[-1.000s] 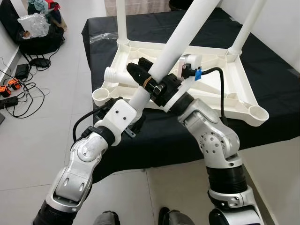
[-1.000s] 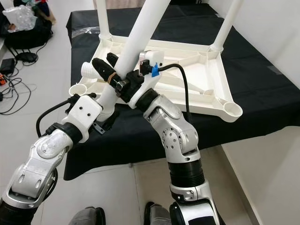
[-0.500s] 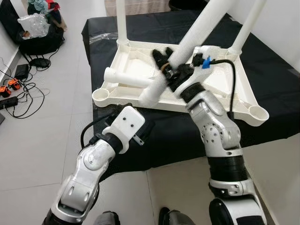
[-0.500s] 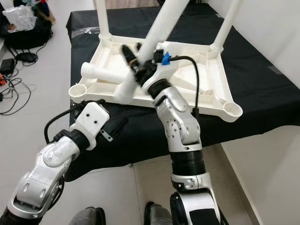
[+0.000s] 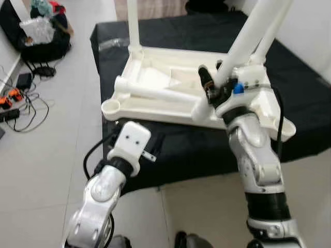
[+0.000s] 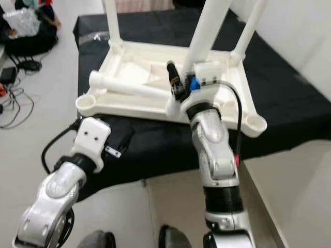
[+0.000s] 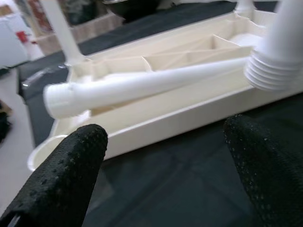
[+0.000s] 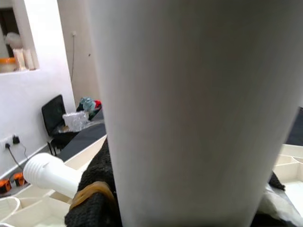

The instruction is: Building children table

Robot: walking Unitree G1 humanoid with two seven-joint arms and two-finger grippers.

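Observation:
The white children's table top lies upside down on a black-covered surface. Two white legs stand screwed in at its back corners. A third loose leg lies across the underside. My right gripper is shut on a fourth white leg, held tilted, its threaded end just above the top's front rim. The same leg sits between the black fingers in the right wrist view. My left gripper is open and empty, low in front of the top's front edge.
Round leg sockets stand at the front left corner and the front right corner. Bags and cables lie on the tiled floor to the left. A white wall runs along the right.
My right gripper has carried the held leg to the right and stood it more upright. My left gripper has drawn back from the leg.

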